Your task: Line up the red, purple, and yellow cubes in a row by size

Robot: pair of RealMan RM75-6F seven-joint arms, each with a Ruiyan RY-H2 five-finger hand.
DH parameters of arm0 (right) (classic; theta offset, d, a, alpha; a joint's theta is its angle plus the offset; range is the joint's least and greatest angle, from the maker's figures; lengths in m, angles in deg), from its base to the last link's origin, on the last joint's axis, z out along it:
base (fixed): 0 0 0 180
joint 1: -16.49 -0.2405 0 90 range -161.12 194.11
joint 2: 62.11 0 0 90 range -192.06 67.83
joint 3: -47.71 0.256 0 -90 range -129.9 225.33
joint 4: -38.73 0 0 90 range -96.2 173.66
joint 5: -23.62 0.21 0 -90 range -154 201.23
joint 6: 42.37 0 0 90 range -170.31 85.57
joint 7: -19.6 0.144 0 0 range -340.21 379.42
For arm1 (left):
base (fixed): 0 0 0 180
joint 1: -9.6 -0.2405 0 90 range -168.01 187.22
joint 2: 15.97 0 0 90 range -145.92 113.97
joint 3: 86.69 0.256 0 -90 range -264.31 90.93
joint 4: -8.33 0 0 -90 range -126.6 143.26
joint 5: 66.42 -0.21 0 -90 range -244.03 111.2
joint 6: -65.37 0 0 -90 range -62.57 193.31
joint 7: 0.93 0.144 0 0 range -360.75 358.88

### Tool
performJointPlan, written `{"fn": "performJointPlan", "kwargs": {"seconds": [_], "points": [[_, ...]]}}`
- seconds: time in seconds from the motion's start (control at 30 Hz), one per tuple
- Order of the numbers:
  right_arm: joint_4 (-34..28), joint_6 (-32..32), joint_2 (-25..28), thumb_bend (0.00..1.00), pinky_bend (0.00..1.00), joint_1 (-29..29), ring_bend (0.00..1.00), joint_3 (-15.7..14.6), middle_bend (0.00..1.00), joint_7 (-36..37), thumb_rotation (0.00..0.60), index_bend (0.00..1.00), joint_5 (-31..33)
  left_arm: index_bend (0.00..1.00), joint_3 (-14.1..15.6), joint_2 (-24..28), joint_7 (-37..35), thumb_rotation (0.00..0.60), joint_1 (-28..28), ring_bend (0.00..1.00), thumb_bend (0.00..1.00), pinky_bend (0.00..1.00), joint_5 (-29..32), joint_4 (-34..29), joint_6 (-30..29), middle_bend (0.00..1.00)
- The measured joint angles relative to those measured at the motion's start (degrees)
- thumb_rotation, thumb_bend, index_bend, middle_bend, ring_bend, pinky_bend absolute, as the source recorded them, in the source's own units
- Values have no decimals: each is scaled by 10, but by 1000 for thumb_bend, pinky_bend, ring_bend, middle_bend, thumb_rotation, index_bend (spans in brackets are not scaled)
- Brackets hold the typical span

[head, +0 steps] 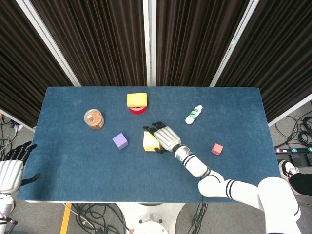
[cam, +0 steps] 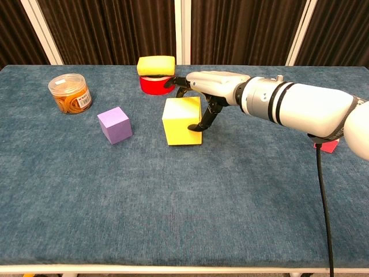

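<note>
The big yellow cube (head: 149, 142) (cam: 181, 121) sits near the table's middle. My right hand (head: 165, 138) (cam: 203, 91) grips it, fingers over its top and far edge, thumb against its near face. The purple cube (head: 120, 141) (cam: 114, 124) stands a short gap to its left. Far off to the right lies the small red cube (head: 217, 148) (cam: 330, 146), partly hidden behind my right forearm in the chest view. My left hand (head: 10, 168) hangs off the table's lower left corner, fingers apart and holding nothing.
A clear jar of rubber bands (head: 93, 119) (cam: 70, 93) stands at the left. A yellow sponge (head: 137, 99) (cam: 155, 64) rests on a red tape roll (head: 137, 110) (cam: 155, 85) just behind the yellow cube. A white bottle (head: 193, 114) lies further right.
</note>
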Motion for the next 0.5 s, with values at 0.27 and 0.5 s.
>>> {"fn": "performJointPlan", "kwargs": {"seconds": [0.27, 0.5], "points": [[34, -15, -13, 327, 46, -20, 22, 4, 210, 22, 600, 40, -6, 206, 0, 1, 0, 600, -3, 169, 39, 213, 3, -2, -2, 220], [31, -22, -3, 294, 13, -22, 0, -4, 136, 18, 600, 0, -4, 206, -1, 1, 2, 600, -1, 169, 39, 213, 2, -1, 1, 220]]}}
